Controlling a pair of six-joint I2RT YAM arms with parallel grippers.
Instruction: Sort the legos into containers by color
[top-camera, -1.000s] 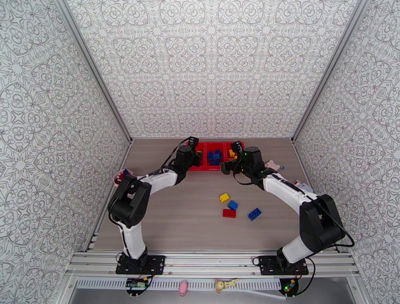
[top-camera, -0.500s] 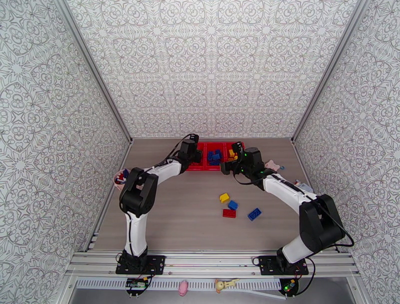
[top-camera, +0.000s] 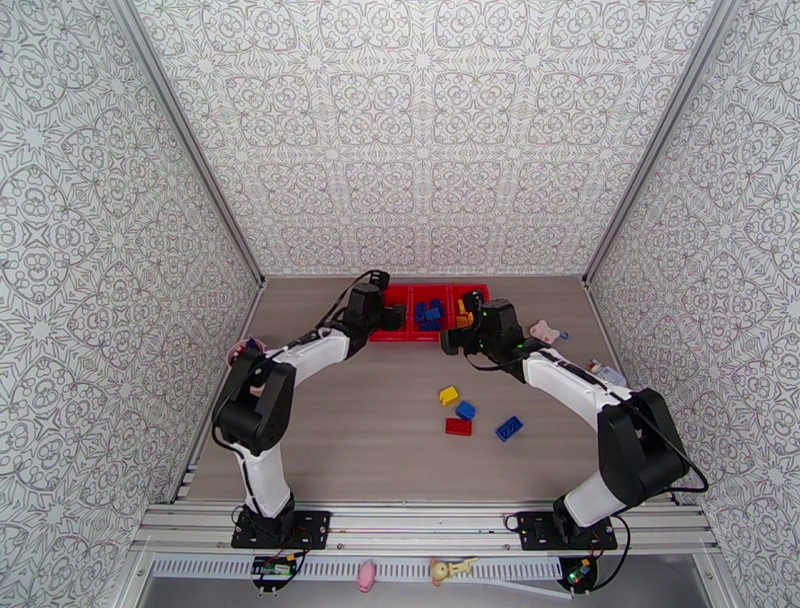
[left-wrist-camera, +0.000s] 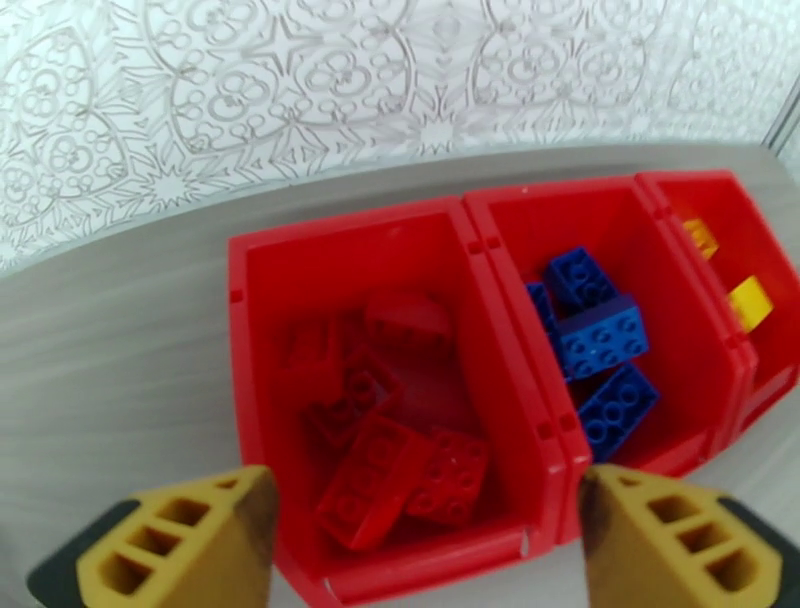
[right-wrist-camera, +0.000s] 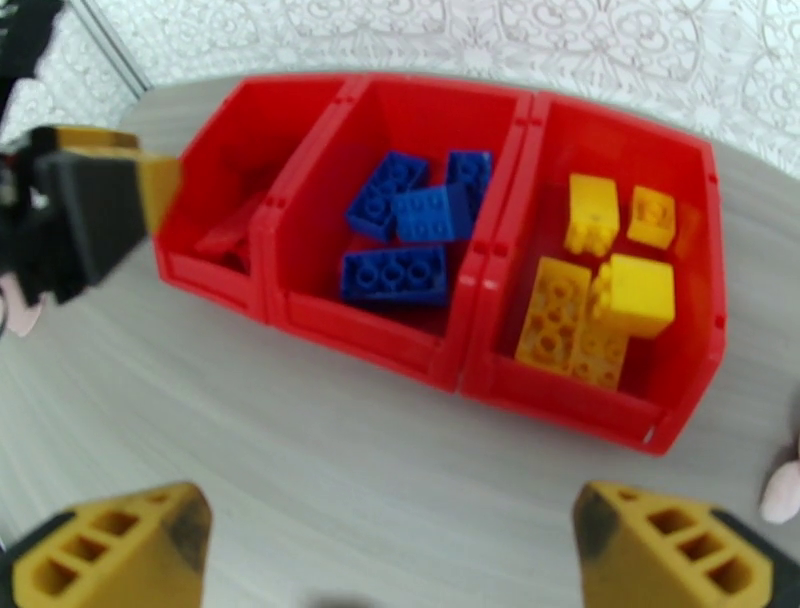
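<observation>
The containers (top-camera: 430, 312) are three joined red bins at the table's back. In the left wrist view the left bin (left-wrist-camera: 250, 330) holds several red legos (left-wrist-camera: 400, 475), the middle one blue legos (left-wrist-camera: 600, 340), and the right one yellow legos (left-wrist-camera: 750, 300). My left gripper (left-wrist-camera: 425, 485) hangs open over the near edge of the left bin with nothing between its yellow fingers (left-wrist-camera: 170, 545). My right gripper (right-wrist-camera: 390, 497) is open and empty over bare table in front of the blue legos (right-wrist-camera: 410, 240) and yellow legos (right-wrist-camera: 600, 300). Loose on the table lie a yellow lego (top-camera: 449, 395), a blue lego (top-camera: 465, 410), a red lego (top-camera: 458, 427) and another blue lego (top-camera: 509, 428).
A pink plush toy (top-camera: 543, 330) lies right of the bins. A small pink cup (top-camera: 243, 352) stands at the left table edge, partly behind the left arm. Patterned walls close in the table on three sides. The left gripper (right-wrist-camera: 90, 220) shows at the left of the right wrist view.
My left gripper has gone from shut to open at the left bin, and its arm has swung slightly left. The right arm has barely moved.
</observation>
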